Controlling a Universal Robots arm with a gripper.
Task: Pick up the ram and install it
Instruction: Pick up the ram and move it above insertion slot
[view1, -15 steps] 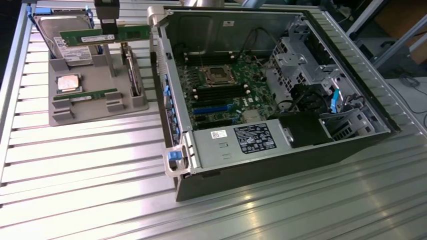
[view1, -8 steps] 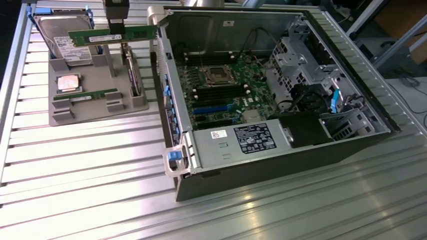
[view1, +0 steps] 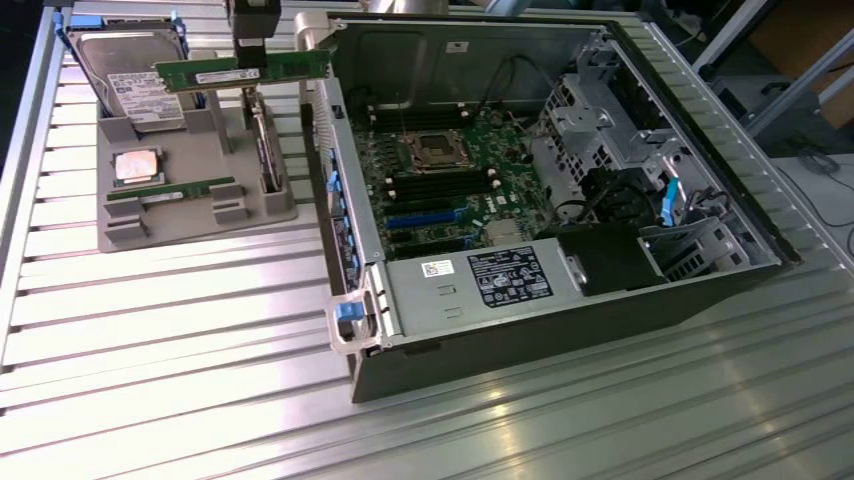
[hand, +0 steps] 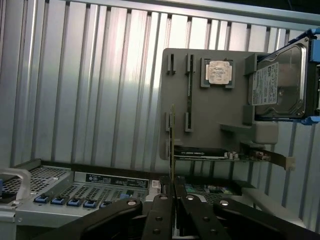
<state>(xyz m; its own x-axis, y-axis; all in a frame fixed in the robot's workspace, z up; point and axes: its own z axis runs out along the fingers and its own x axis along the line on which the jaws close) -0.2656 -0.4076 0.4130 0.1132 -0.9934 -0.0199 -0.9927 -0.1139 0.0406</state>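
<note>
Aloft, gripper (view1: 251, 60): fingers clamped tight on the ram (view1: 240, 72).
Ram: level, clear above the gray tray (view1: 134, 236), near the open computer case (view1: 561, 345) rim.
Room: bare slatted bench (view1: 160, 340) around tray edges.

Nothing is reading legibly: the labels on the power supply (view1: 497, 280) at six o'clock in the computer case (view1: 534, 345), the hard drive (hand: 272, 82) and the ram (view1: 240, 72) are showing unreadable print.

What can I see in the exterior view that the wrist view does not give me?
Exterior: the motherboard and power supply in the open case. Wrist: the ram's thin edge between the fingers. Both: the pincer shut on the ram, and the tray with the second ram, processor and hard drive.
</note>
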